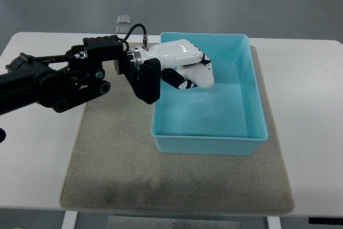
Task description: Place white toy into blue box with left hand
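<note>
The blue box (pixel 252 127) stands on the grey mat, open at the top. My left hand (pixel 187 68) reaches in over the box's left wall from a black arm at the picture's left. Its white and black fingers (pixel 179 81) are curled round a white toy (pixel 201 76), which hangs above the box's far left part. Part of the toy is hidden by the fingers. My right hand does not show.
A grey mat (pixel 118 164) covers the middle of the white table (pixel 311 79). Two small grey squares (pixel 123 21) lie at the table's far edge. Grey floor lies beyond.
</note>
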